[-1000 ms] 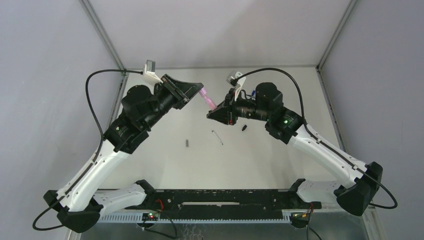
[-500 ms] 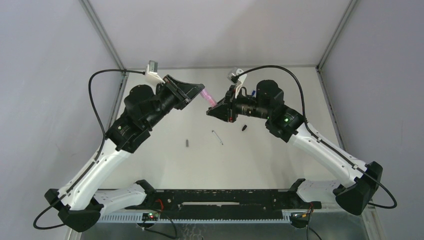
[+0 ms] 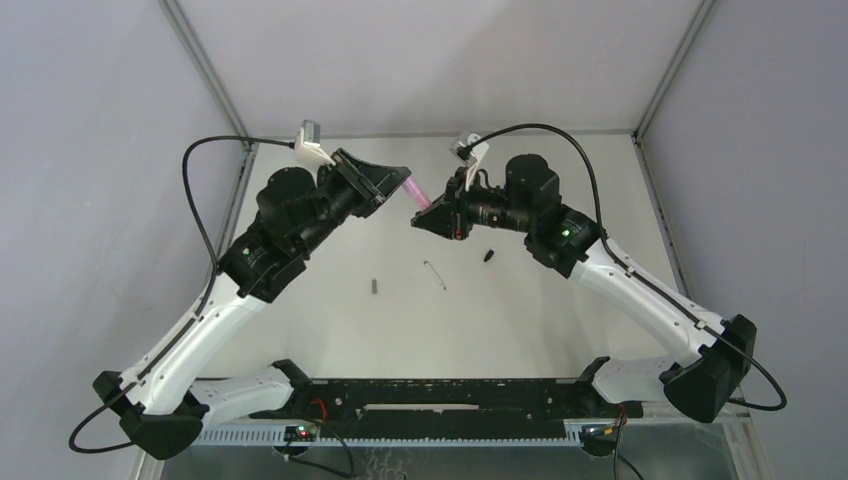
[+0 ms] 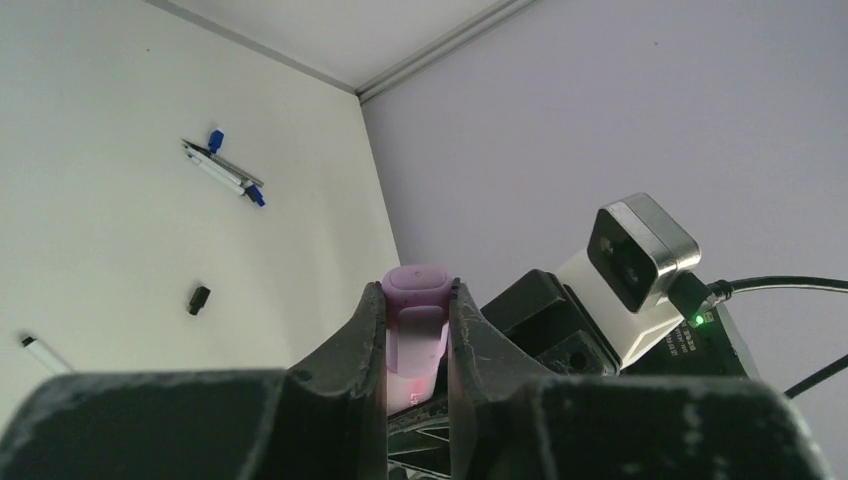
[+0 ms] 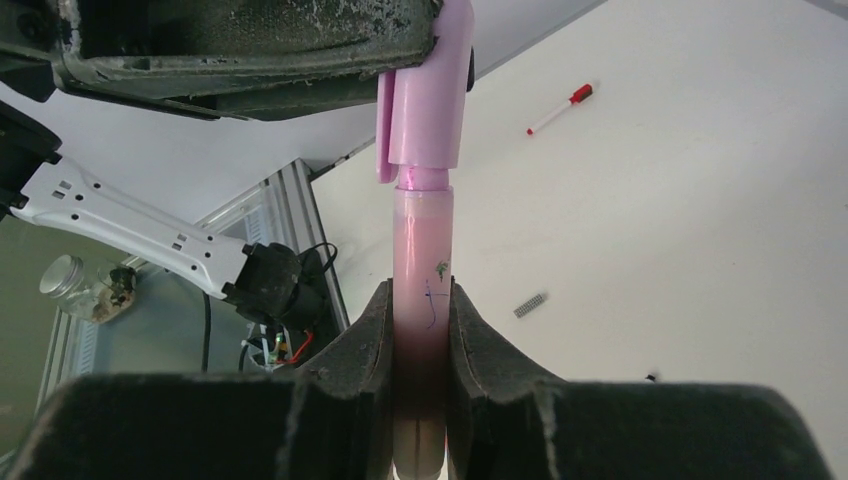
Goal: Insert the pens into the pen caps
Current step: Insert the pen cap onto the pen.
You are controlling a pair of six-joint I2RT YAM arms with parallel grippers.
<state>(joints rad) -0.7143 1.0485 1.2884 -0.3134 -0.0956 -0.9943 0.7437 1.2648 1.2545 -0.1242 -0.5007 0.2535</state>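
My left gripper (image 4: 417,315) clamps the stubby pink plastic cap (image 4: 421,283), and my right gripper (image 5: 420,300) grips the thick pink marker (image 5: 421,235) — held nose to nose above the table (image 3: 520,320) so they can mate straight.

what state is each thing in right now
left gripper, shut on pink cap
right gripper, shut on pink marker
pink cap, partly over the marker's tip, not fully seated
pink marker, held in the air, tip inside cap
red pen, lying loose on the table

left gripper (image 4: 415,300) clamped on pink cap (image 4: 420,280) | right gripper (image 5: 420,300) clamped on pink marker (image 5: 422,235) | both aloft, facing tip to tip
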